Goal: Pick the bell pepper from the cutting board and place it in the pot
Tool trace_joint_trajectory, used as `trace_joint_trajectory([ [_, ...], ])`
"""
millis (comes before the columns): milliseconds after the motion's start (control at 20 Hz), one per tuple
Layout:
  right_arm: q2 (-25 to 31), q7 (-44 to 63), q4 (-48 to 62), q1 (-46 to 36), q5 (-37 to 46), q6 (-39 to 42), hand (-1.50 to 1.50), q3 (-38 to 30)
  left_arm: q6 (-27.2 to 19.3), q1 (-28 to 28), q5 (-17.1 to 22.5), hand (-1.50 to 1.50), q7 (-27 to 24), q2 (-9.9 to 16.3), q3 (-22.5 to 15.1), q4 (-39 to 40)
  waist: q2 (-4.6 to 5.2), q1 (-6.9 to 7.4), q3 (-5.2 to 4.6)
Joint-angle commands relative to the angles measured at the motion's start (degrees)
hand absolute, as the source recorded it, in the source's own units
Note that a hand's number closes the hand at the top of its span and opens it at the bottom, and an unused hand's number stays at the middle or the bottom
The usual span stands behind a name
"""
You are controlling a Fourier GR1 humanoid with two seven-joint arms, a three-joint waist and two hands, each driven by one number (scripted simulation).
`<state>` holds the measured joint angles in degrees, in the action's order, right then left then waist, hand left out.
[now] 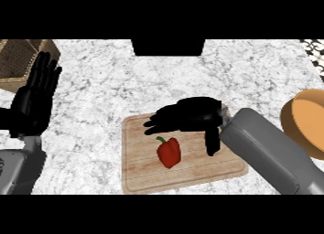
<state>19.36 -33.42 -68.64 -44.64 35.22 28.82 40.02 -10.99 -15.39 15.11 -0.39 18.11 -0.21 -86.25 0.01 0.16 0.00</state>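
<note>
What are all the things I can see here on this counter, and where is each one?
bell pepper: one, red with a green stem, lying on the cutting board.
cutting board: one, pale wood, centre of the counter.
pot: one, orange-tan, right edge, partly cut off.
basket: one, woven tan, upper left corner.
dark block: one, black, top centre.
counter: one, white-grey marble.
left hand: one, black, open, resting at the left, fingers up.
right hand: one, black, open, over the board just above the pepper.
</note>
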Motion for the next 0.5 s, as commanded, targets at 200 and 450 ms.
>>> trace_joint_trajectory([
  [200,-5.51,-1.95,0.59,3.34,7.99,-1.07,-1.5,-1.73,2.03,0.53,-1.6,0.0,-0.62,-1.72,1.06,0.42,0.01,0.05,0.0],
  [450,-7.46,0.51,2.15,4.37,13.41,-2.35,-1.5,-2.55,-0.77,-1.19,-4.94,0.0,0.64,-4.62,-0.82,0.38,0.01,-0.06,0.0],
])
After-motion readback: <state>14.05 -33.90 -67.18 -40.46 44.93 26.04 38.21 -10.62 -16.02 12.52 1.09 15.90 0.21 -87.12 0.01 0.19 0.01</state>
